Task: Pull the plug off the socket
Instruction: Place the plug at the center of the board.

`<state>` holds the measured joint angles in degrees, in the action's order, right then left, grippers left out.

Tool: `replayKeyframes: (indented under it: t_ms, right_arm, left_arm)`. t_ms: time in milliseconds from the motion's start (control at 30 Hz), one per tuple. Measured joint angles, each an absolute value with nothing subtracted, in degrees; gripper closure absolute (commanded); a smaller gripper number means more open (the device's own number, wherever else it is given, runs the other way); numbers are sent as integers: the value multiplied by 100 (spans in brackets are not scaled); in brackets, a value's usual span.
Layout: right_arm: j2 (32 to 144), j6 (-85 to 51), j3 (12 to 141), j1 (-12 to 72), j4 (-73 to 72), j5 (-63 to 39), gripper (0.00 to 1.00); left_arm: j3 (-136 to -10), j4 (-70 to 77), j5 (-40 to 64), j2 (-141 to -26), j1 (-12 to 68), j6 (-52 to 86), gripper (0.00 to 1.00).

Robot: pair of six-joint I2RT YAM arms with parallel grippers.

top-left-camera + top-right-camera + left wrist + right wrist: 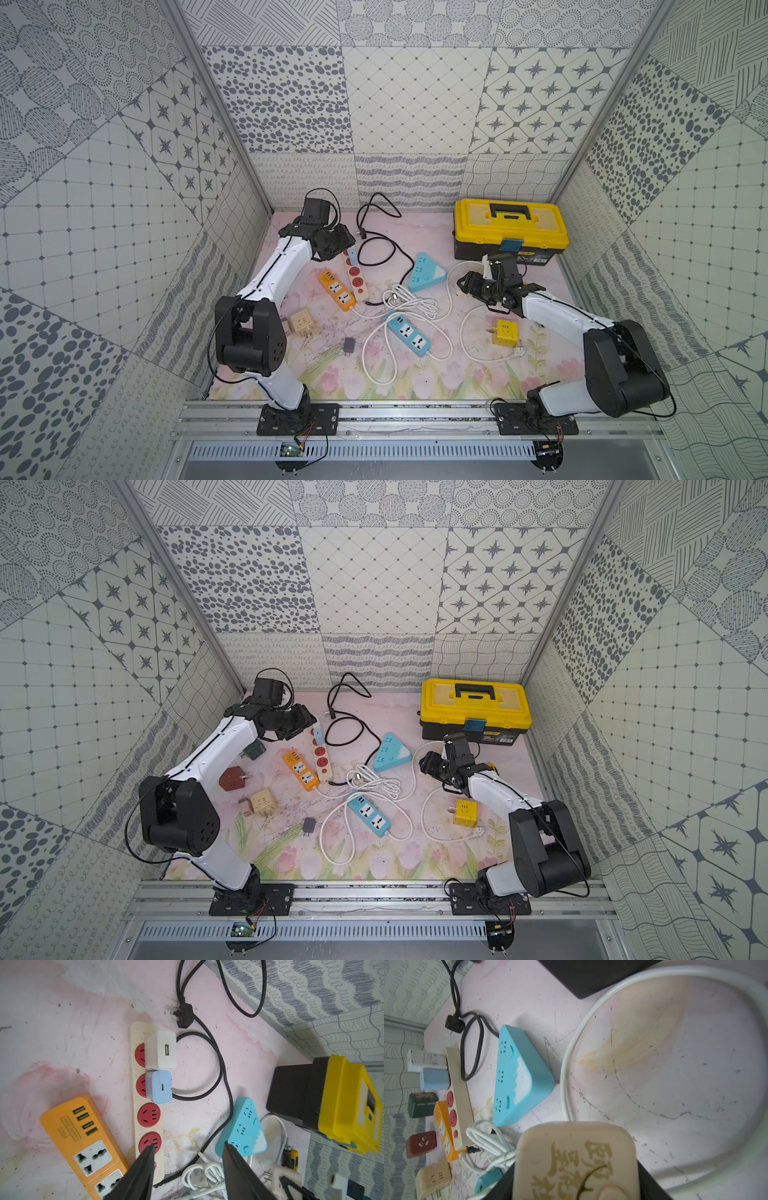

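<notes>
Left gripper [189, 1145] jaws apart over strip [141, 1031] | you centre on blue charger [159, 1086] on strip, pull straight off, no tilt | right gripper [467, 284] clamped on beige box [575, 1159]

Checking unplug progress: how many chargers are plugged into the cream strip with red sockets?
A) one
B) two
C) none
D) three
B: the left wrist view shows a white charger and a blue charger seated in neighbouring sockets at one end of the cream strip. The other red sockets in view are bare.
</notes>
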<state>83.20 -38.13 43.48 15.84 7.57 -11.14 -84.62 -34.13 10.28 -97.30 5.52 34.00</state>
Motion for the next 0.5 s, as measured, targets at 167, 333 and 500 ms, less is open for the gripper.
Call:
replayKeyframes:
  t_ms: [167, 333, 500]
  right_arm:
    - [8812, -3970, 4348, 1271, 266, -1221, 53]
    - [8980, -4012, 4351, 1186, 301, -1135, 32]
    - [8871, -3964, 4440, 1186, 593, -687, 11]
  left_arm:
    - [-8425, -3479, 674, -9874, 552, 3190, 40]
    - [-8532, -3586, 294, -10175, 561, 3030, 40]
    - [-8733, -3671, -49, -10477, 648, 2899, 38]
